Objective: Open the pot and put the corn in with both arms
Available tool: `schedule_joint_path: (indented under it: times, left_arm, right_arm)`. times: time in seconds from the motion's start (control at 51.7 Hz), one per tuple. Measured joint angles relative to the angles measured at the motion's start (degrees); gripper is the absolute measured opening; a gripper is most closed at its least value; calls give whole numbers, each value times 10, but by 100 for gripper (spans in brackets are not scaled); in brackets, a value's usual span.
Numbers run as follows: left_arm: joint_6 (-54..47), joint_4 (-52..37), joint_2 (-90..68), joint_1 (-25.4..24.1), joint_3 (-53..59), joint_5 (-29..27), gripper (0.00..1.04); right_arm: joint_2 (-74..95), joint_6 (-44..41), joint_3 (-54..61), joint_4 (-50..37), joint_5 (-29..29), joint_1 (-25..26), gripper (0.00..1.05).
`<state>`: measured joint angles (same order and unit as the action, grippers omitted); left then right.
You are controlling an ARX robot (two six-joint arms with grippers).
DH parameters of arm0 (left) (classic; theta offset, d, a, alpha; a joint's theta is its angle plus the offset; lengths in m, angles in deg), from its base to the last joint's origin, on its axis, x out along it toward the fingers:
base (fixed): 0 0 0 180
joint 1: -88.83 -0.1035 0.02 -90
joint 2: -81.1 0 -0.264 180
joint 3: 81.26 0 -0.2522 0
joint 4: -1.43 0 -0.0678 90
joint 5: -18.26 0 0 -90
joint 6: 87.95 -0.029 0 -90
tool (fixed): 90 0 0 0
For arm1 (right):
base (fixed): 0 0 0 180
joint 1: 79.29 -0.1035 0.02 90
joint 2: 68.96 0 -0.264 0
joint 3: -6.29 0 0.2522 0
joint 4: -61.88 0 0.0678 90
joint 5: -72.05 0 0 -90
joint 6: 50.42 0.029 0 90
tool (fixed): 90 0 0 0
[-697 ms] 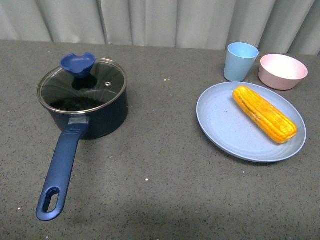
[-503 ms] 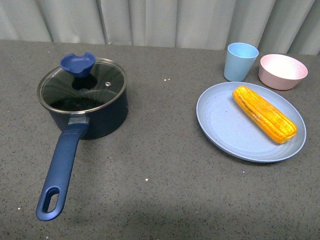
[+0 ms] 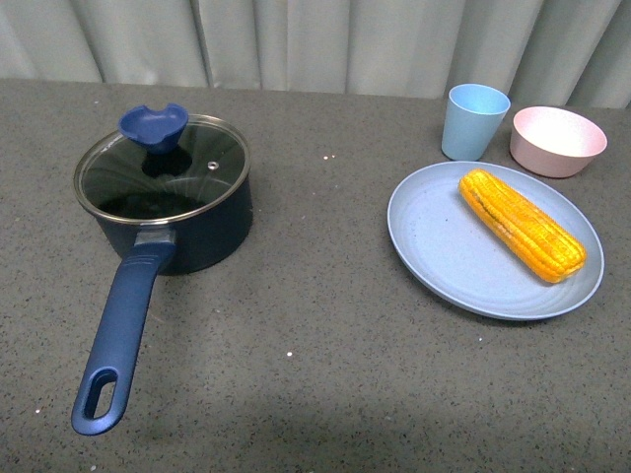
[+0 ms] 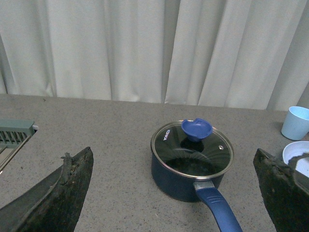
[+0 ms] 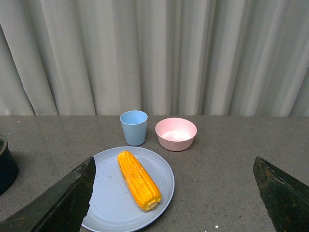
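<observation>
Left gripper and right gripper are spread wide, empty; the pot is set left, lidded; the corn is laid on a plate; the lid could be dropped if pinched off-centre.

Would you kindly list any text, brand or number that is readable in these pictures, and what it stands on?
"KONKA": small white print at the edge of the glass lid on the pot, left wrist view; tiny, so uncertain.
Corn, plate, cup, bowl: no text visible.
</observation>
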<state>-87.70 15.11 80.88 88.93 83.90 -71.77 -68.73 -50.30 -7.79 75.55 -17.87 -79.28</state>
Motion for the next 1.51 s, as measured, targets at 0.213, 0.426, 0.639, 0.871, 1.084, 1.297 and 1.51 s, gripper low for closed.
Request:
schedule_joint_path:
  times: [0.213,0.426,0.639,0.871,1.084,1.297,1.51]
  left_arm:
    - [0,0,0,0,0,0,98]
    - [0,0,0,0,0,0,98]
    - [0,0,0,0,0,0,98]
    - [0,0,0,0,0,0,98]
    - [0,0,0,0,0,0,98]
    - [41,-11,-199,16,-31,30,98]
    - [87,-302,-523,94,-74,-34,98]
  right_arm:
    - [0,0,0,0,0,0,96]
    - [0,0,0,0,0,0,96]
    - [0,0,0,0,0,0,96]
    - [0,0,0,0,0,0,96]
    - [0,0,0,0,0,0,96]
    - [0,0,0,0,0,0,96]
    - [0,0,0,0,0,0,96]
